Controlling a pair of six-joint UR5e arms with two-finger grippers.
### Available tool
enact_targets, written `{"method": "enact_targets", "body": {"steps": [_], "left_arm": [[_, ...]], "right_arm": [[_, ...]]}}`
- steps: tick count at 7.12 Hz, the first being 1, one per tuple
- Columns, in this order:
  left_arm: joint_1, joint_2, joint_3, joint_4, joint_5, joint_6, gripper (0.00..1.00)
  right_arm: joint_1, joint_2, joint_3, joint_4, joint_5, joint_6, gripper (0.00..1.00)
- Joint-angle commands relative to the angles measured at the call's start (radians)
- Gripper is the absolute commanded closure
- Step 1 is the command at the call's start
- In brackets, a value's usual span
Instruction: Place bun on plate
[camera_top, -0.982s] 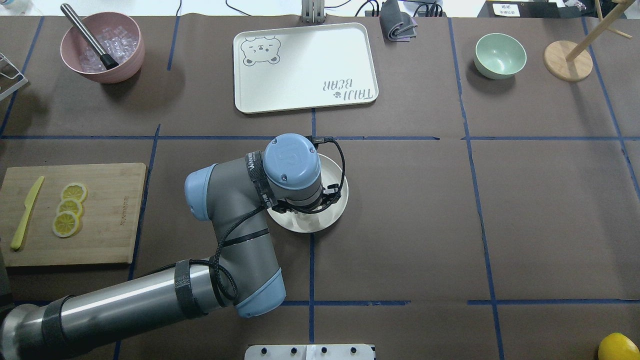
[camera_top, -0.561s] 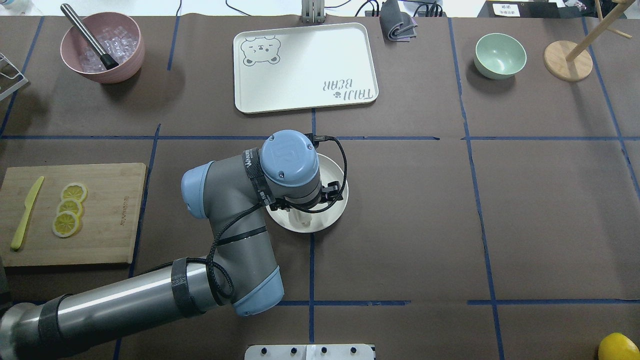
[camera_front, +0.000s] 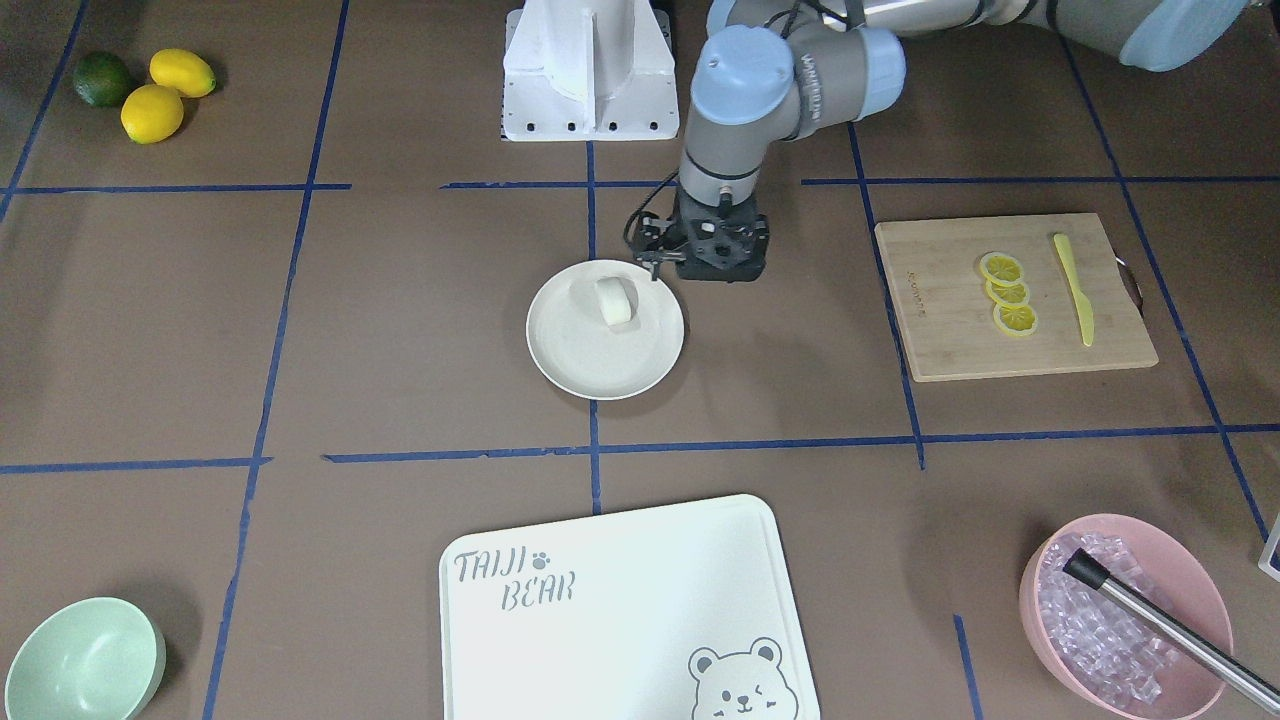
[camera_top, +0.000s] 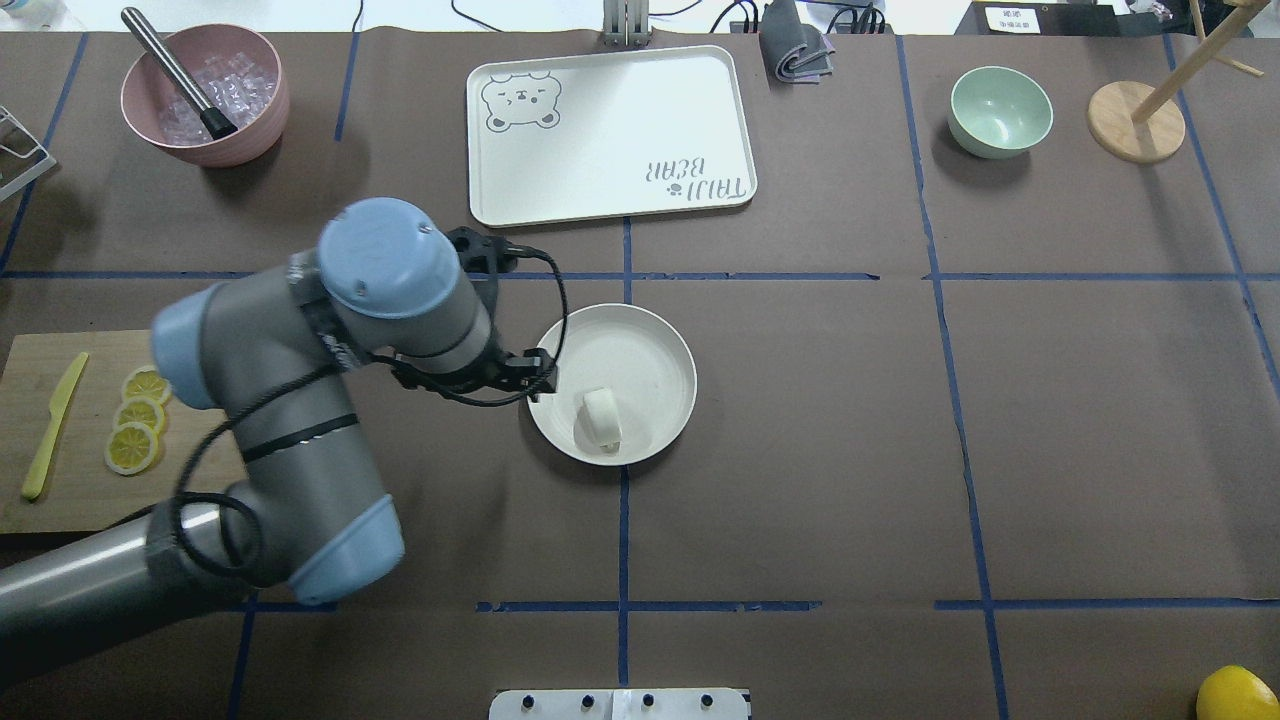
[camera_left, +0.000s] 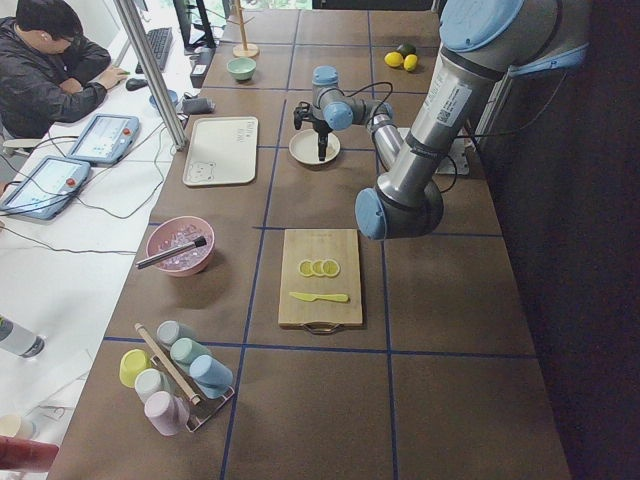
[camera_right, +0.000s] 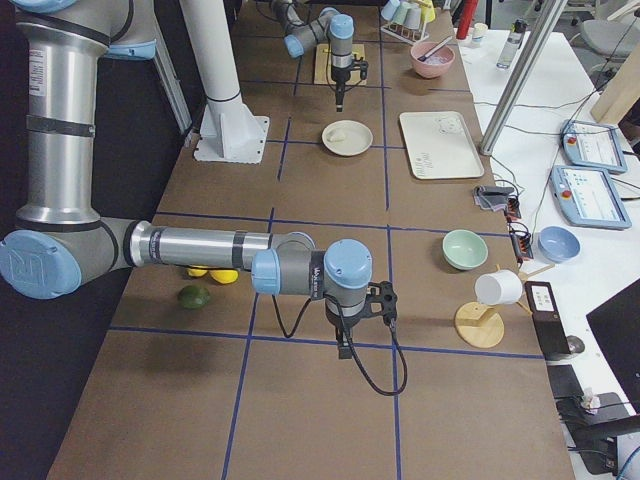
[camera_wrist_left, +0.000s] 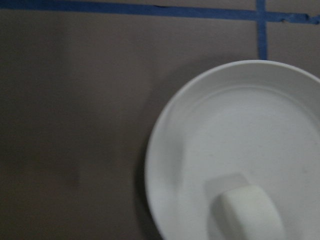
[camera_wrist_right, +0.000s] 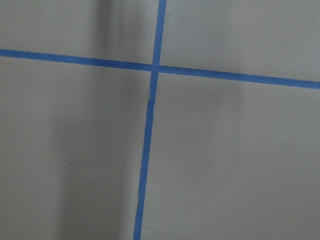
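Left end effector (camera_front: 714, 262) moved off plate (camera_front: 590, 365), cannot tell if apart, bun (camera_front: 615, 301) lying on plate

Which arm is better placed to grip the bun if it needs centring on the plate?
Left. Its gripper hangs just beside the plate, where the bun lies free, off-centre. The right gripper is far down the table from it.

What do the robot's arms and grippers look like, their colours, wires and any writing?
Both are built alike: the left arm and right arm are grey and silver metal tubes with rounded light-blue caps at the joints. A black cable loops along each, held by black straps; one near the left wrist bears white lettering. The left gripper and right gripper are black.
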Motion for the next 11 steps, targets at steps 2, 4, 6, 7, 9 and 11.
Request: {"method": "enact_targets", "body": {"steps": [2, 4, 6, 7, 9, 11], "left_arm": [[-0.308, 0.333, -0.236, 0.121, -0.214, 0.534, 0.00], [-0.588, 0.474, -0.191, 0.127, -0.324, 0.965, 0.00], [-0.794, 0.499, -0.032, 0.122, -0.390, 1.135, 0.00], [-0.881, 0.502, 0.068, 0.112, -0.460, 1.145, 0.00], [-0.917, 0.568, 0.101, 0.110, -0.452, 1.134, 0.00], [-0.920, 0.597, 0.106, 0.110, -0.450, 1.143, 0.00]], "right_arm": [[0.000, 0.000, -0.006, 0.001, -0.002, -0.002, 0.00], [0.000, 0.000, -0.006, 0.001, -0.002, -0.002, 0.00], [0.000, 0.000, -0.004, 0.001, -0.001, 0.000, 0.00], [0.000, 0.000, -0.006, 0.001, 0.001, 0.000, 0.00], [0.000, 0.000, -0.002, 0.003, 0.003, 0.000, 0.00], [0.000, 0.000, -0.001, 0.003, 0.003, 0.000, 0.00]]}}
